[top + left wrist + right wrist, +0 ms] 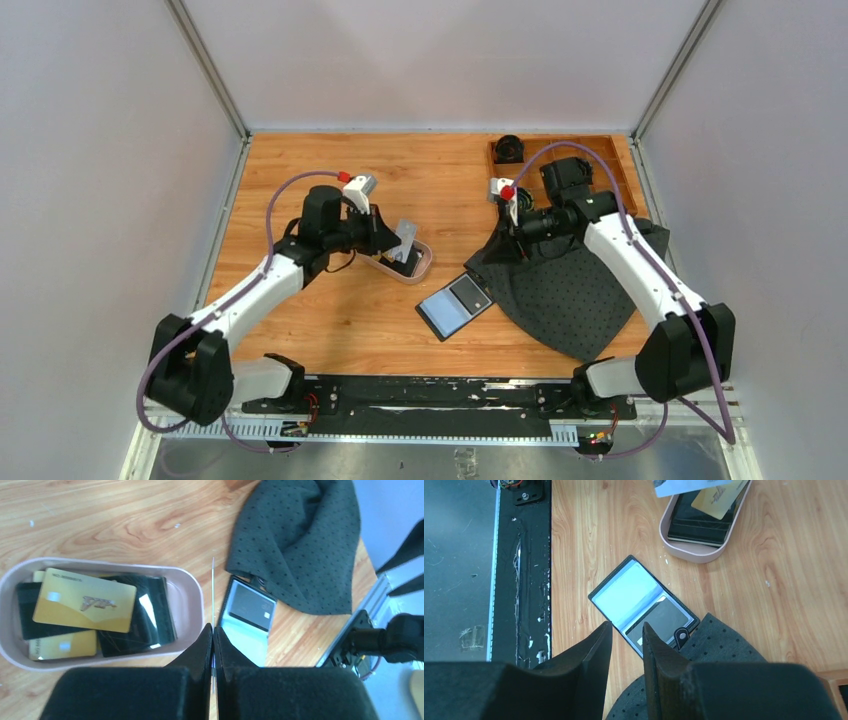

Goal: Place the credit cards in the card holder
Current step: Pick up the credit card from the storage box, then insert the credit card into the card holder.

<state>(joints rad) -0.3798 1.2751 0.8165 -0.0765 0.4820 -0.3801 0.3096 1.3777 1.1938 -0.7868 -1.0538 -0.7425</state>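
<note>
Early days on this one, by the look of it. One pale card [406, 237] is clamped in the left pincer [213, 628], jaws pressed together on it, and it's held on edge just above the pink tray [194, 592]. From the left wrist it's only seen as a thin line.

The rest of the credit cards [85, 600] are piled in the tray, gold ones and black ones overlapping.

The card holder [639, 597] is laid open on the bench [330, 190] near the tray. Its snap-tab end is touching the edge of a dark dotted cloth [570, 290]. A dark card may already be tucked into one half of it, though that could just be the slot lining, hard to say.

The right pincer [626, 626] is hung over the holder with its jaws partly apart and nothing between them.

So one card is picked, none can be called clearly slotted, and a whole stack is left to be moved. The held card is yet to be carried across and slid into a slot.
</note>
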